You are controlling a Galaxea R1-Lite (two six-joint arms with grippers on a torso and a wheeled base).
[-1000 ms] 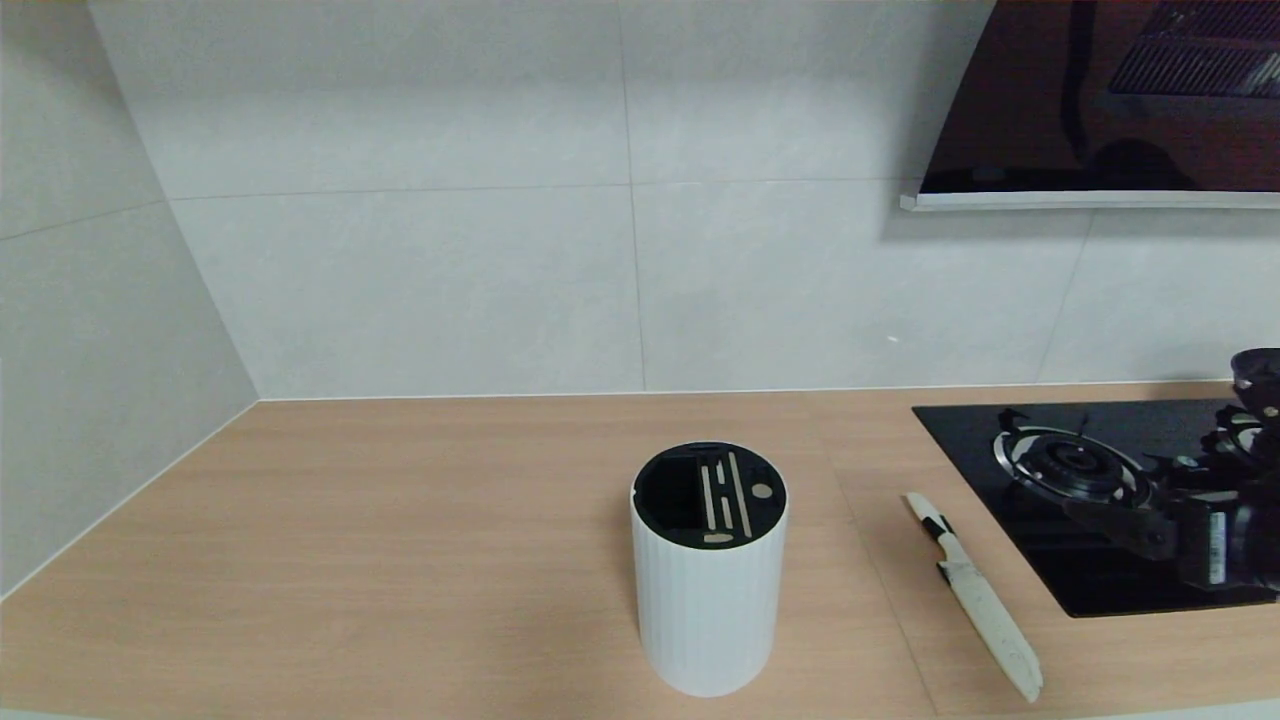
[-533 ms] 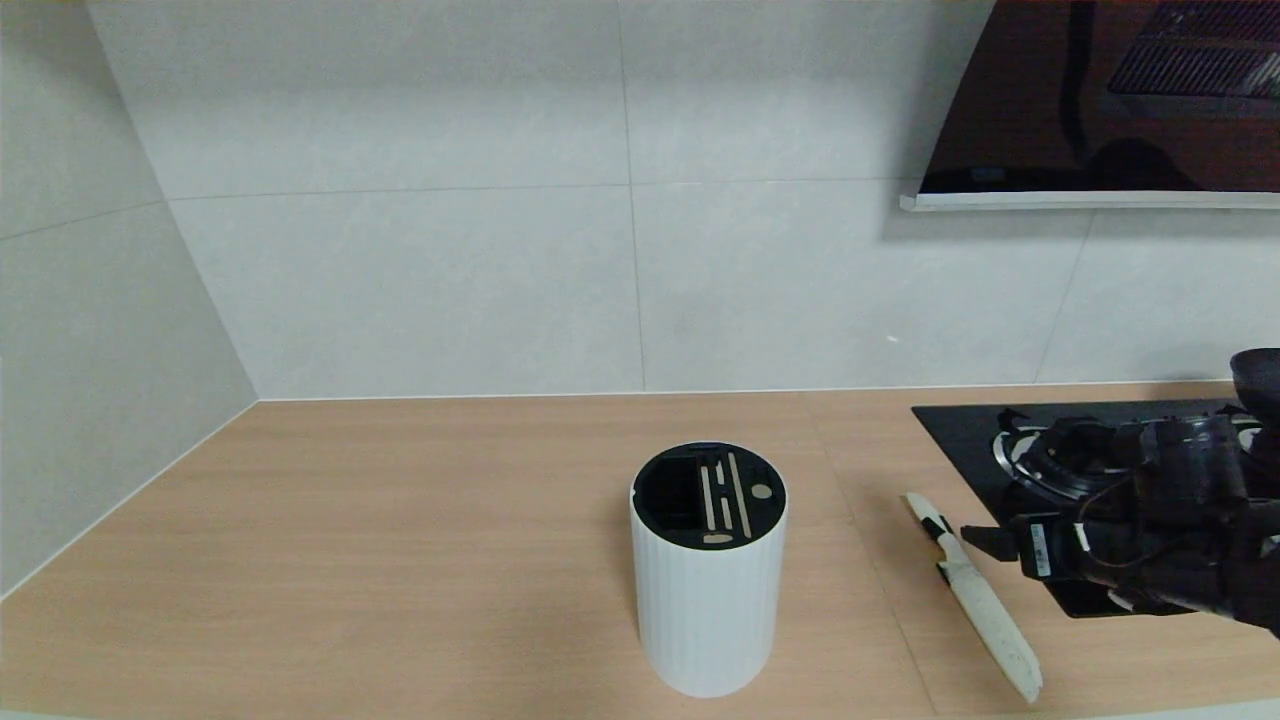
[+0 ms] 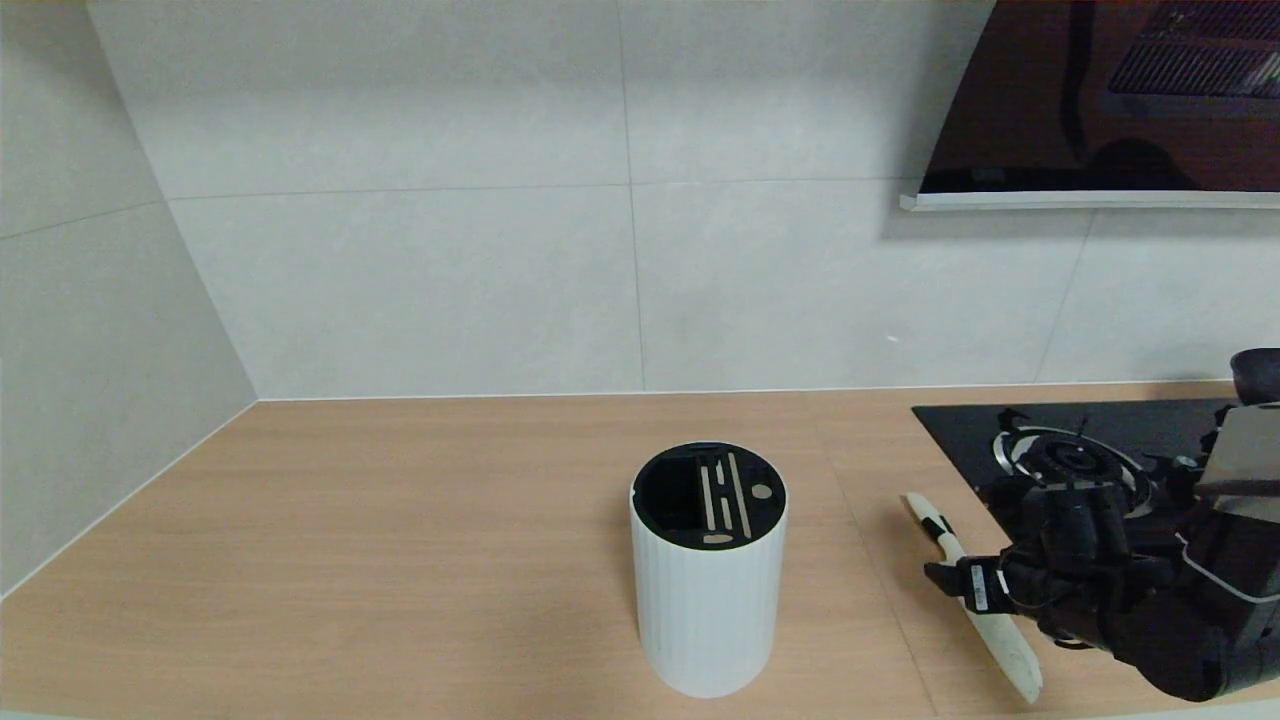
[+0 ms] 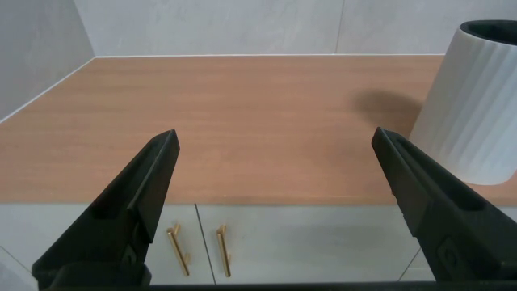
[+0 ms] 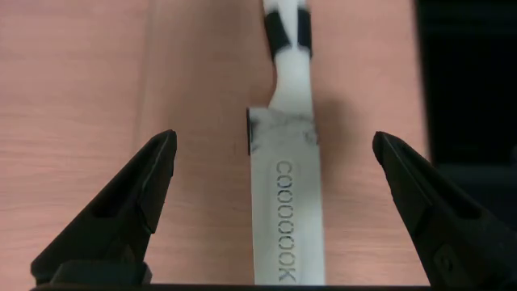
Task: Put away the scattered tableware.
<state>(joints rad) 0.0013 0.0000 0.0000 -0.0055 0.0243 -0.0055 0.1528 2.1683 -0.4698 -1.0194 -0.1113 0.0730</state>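
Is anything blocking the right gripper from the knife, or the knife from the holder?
Nothing visible does. The right gripper hangs open over the knife, and only bare counter lies between the knife and the white holder.

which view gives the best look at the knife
The right wrist view: the knife lies close up between the open fingers, blade and handle distinct. The head view shows it on the counter, partly behind the right gripper. The left wrist view faces the white holder.
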